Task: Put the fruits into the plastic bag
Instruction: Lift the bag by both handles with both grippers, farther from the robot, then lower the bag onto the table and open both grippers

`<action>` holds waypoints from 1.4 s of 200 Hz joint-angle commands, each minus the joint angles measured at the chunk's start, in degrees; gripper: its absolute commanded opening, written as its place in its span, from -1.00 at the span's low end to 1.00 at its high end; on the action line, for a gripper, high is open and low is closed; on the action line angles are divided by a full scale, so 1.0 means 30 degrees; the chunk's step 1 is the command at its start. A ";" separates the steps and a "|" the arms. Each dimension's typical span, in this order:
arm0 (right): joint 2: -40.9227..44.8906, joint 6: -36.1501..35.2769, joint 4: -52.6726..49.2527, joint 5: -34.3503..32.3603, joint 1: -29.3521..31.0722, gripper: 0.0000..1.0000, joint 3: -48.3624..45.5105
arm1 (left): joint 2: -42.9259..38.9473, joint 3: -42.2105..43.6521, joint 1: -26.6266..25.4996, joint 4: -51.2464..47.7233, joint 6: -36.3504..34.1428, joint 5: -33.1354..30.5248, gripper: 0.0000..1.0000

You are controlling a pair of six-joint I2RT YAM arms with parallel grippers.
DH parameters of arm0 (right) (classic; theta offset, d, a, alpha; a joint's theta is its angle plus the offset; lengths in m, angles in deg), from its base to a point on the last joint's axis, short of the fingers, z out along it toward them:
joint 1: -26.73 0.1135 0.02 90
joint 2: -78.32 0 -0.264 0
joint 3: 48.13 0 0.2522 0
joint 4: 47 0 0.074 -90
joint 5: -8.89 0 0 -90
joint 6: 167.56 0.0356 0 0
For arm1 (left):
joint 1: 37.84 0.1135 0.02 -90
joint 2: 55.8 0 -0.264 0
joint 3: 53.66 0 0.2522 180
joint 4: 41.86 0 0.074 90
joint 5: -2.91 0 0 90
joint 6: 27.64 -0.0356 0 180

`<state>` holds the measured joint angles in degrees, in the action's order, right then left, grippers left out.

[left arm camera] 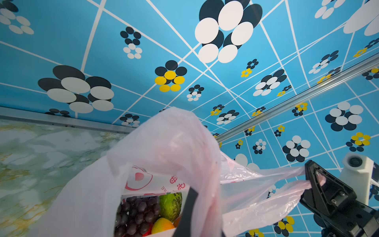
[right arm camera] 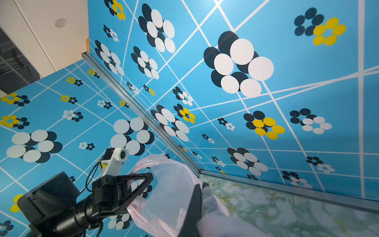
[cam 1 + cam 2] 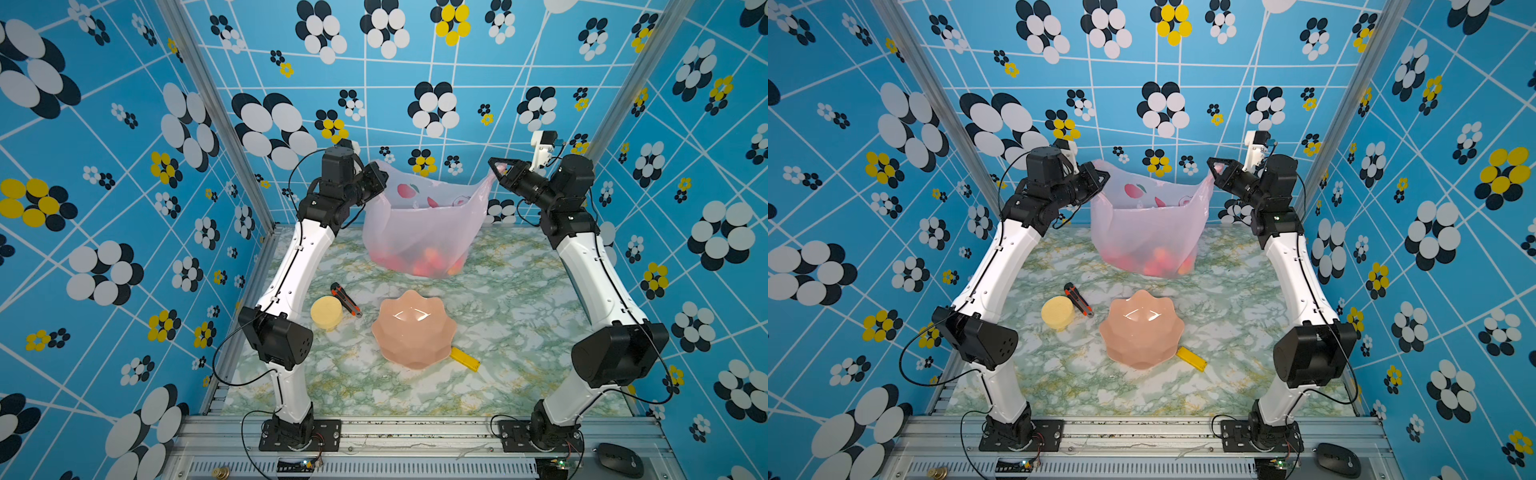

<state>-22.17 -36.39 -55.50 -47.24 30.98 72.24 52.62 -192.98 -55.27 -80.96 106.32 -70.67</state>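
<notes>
In both top views, found the plastic bag hanging at 12 o'clock of the tabletop; could not tell whether its bottom touched the marble. Saw the left gripper clamped tight on the handle at the bag's 10 o'clock and the right gripper pinched tight on the handle at 2 o'clock, with the mouth stretched along the 9-to-3 line. Made out the fruits as a red-orange heap at the bag's 6 o'clock, straight below the midpoint between the grippers, with neither arm nearer. Noted the pink plate bare, at 6 o'clock from the bag and only narrowly apart. From the left wrist, looked into the open mouth at grapes, a green fruit and an orange-yellow fruit; saw the right gripper beyond, handle film bunched in it. From the right wrist, saw the left gripper likewise closed on pink film. Judged loading finished; reckoned any lowering should go evenly on both sides, lest the heap tip.
</notes>
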 commanded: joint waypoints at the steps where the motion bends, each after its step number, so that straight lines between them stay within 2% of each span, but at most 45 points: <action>1: -0.1452 0.1810 0.2331 0.0817 -0.0221 -1.00 0.0790 | -0.0101 0.0745 0.0496 0.0646 -0.0135 0.0593 -1.00; 18: -0.1603 0.2516 0.3329 0.0874 -0.0216 -1.00 0.0161 | -0.0605 0.1696 0.0619 0.1040 -0.0241 0.0426 -1.00; 78: -0.0679 0.1022 0.2623 0.0358 -0.0361 -1.00 -0.2234 | -0.0677 0.2719 0.0783 0.1583 0.0258 0.0986 -1.00; 88: -0.0528 0.0947 0.2712 0.0318 -0.0406 -0.73 -0.2518 | -0.0590 0.2712 0.0758 0.1651 0.0423 0.1194 -0.99; 100: -0.0434 0.0848 0.2688 0.0369 -0.0393 -0.32 -0.2691 | -0.0487 0.2610 0.0766 0.1580 0.0411 0.1351 -0.65; 117: -0.0357 0.0566 0.2379 0.0481 -0.0392 0.16 -0.2636 | -0.0541 0.2519 0.0771 0.1212 0.0110 0.1197 0.03; 139: -0.0089 0.0147 0.2003 0.0368 -0.0408 0.55 -0.2745 | -0.0689 0.2531 0.0764 0.0783 -0.0339 0.0832 0.65; 144: -0.0019 0.0044 0.1887 0.0328 -0.0407 0.61 -0.2793 | -0.0691 0.2528 0.0750 0.0723 -0.0426 0.0770 0.94; 146: -0.0005 0.0024 0.1846 0.0294 -0.0410 0.64 -0.2821 | -0.0691 0.2549 0.0744 0.0716 -0.0441 0.0766 1.00; 158: 0.0230 -0.0302 0.1327 0.0170 -0.0425 0.96 -0.2949 | -0.0699 0.2538 0.0806 0.0619 -0.0572 0.0791 0.98; 161: 0.0345 -0.0403 0.1094 0.0119 -0.0421 0.98 -0.2982 | -0.0692 0.2551 0.0805 0.0562 -0.0605 0.0820 0.98; 179: 0.1331 -0.1372 -0.0585 -0.0758 -0.0453 0.99 -0.3666 | -0.1351 0.2856 0.0883 0.0286 -0.1026 0.0803 0.98; 213: 0.4749 -0.2576 -0.0760 -0.2191 -0.0542 0.99 -0.7315 | -0.3640 0.5269 0.1012 0.1184 -0.2489 0.0008 0.98; 239: 0.6637 -0.3954 -0.2397 -0.2785 -0.0563 0.99 -0.7865 | -0.5476 0.6285 0.1314 0.1492 -0.3871 -0.0253 0.98; 257: 0.8017 -0.5123 -0.3270 -0.3788 -0.0568 0.99 -0.8589 | -0.7382 0.7573 0.1429 0.1096 -0.5231 -0.1434 0.98; 280: 1.0162 -0.6408 -0.1990 -0.5853 -0.0568 0.99 -1.1721 | -1.0739 1.1523 0.1471 0.1533 -0.6652 -0.3902 0.98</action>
<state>3.05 -49.13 -61.88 -57.45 29.58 44.92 29.30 -167.45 -51.36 -77.47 93.56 -74.30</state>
